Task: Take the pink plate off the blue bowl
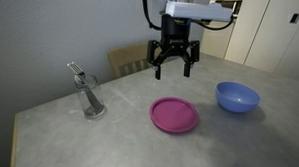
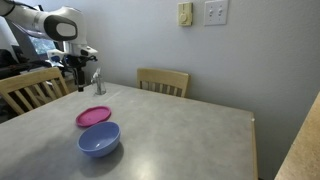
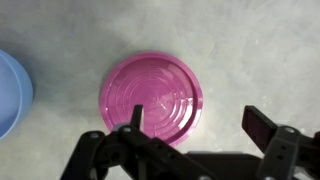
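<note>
The gripper (image 1: pixel 173 70) hangs in the air above the table (image 1: pixel 107 142). Its jaws are spread wide and there is nothing between them.

The pink plate (image 1: pixel 174 115) lies flat on the table, right side up, under the jaws and a little toward the camera in an exterior view. It does not touch the gripper. In the wrist view the plate (image 3: pixel 152 98) is not centred in the gap between the jaws. One of the fingertips (image 3: pixel 137 116) stands over the inner part of the plate, and the opposite finger is over bare table, outside the plate's rim. Rings are visible on the inside of the plate.

The blue bowl (image 1: pixel 237 97) stands upright on the table and it is empty. It is apart from the plate, with a strip of bare table between them. From the jaws it is to the side, beyond the plate: in the wrist view only a part of the bowl (image 3: pixel 12 95) shows at the edge of the picture, on the side of the finger that is over the plate. In an exterior view the plate (image 2: pixel 93 116) and the bowl (image 2: pixel 99 140) lie near one another, and the gripper (image 2: pixel 77 80) is above and behind the plate.

On the opposite side of the jaws from the bowl stands a clear glass (image 1: pixel 89 96) with a thin object in it, well apart from the plate. A wooden chair (image 1: pixel 130 61) is behind the table.
</note>
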{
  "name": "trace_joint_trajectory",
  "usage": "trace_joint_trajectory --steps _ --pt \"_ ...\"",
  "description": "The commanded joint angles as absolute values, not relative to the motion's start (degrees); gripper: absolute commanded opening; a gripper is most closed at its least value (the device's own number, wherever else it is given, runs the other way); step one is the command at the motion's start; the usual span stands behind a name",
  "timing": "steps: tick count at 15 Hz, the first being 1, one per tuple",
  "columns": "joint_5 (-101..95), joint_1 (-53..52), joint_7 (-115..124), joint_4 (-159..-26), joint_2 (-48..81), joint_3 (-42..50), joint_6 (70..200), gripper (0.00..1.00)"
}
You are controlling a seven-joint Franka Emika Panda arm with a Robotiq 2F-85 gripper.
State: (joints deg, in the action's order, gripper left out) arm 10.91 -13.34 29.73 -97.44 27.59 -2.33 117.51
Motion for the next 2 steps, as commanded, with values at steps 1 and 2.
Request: trace_joint_trajectory --steps 1,2 --pt "10.7 -13.0 29.9 -97.3 27.6 -2.8 117.4 1.00" --pt "10.7 -13.0 29.9 -97.4 27.6 -2.8 117.4 1.00"
